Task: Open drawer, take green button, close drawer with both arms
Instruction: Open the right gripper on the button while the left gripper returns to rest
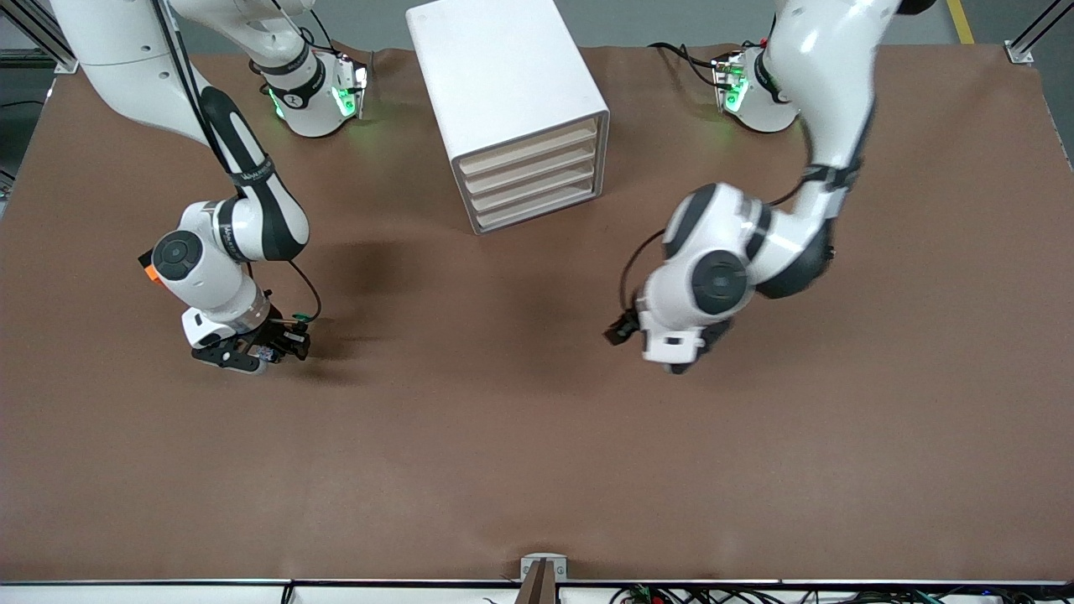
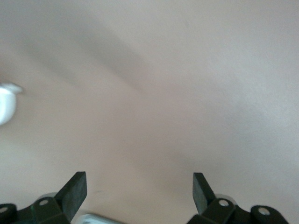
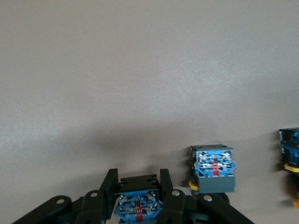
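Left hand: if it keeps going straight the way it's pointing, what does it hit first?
Probably just the bare brown table. The left hand is open, and the left wrist view shows mostly bare table, with a pale thing at the bottom edge between its fingers and a white one at the left edge, though depth is hard to judge.

I work in a robotics lab: my two white arms (image 1: pixel 210 243) are bolted along a wide tabletop (image 1: pixel 537 453) under a plain brown cover. Aluminium frame posts (image 1: pixel 1028 38) stand at its corners, loose cables (image 1: pixel 755 594) trail along its edge, and a bare white drawer cabinet (image 1: pixel 512 109) is the only furniture.
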Robot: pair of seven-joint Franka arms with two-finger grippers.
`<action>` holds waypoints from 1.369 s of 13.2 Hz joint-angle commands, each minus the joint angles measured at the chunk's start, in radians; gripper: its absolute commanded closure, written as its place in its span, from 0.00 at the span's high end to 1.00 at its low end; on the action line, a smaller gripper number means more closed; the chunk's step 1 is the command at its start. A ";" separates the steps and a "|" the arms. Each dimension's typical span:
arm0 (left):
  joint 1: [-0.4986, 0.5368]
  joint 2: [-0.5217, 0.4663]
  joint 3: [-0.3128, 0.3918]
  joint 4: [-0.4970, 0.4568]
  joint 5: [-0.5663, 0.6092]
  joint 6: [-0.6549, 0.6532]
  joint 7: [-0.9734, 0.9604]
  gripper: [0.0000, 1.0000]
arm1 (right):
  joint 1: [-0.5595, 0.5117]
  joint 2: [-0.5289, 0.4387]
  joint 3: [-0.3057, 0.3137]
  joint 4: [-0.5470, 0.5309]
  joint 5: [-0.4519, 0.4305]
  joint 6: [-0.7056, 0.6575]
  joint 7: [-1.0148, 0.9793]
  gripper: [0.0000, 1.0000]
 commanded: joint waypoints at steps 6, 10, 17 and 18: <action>0.277 -0.414 -0.105 -0.173 0.134 -0.316 0.644 1.00 | 0.045 0.072 0.001 0.074 0.002 0.003 0.093 0.00; 0.286 -0.608 0.031 -0.331 0.157 -0.307 0.951 1.00 | 0.045 0.081 0.000 0.082 0.002 0.000 0.112 0.00; 0.363 -0.613 0.076 -0.195 0.159 -0.267 1.110 1.00 | 0.037 0.103 0.000 0.088 0.002 0.003 0.113 0.00; 0.363 -0.596 0.076 -0.166 0.159 -0.270 1.107 1.00 | 0.036 0.103 0.000 0.089 0.001 0.002 0.110 0.53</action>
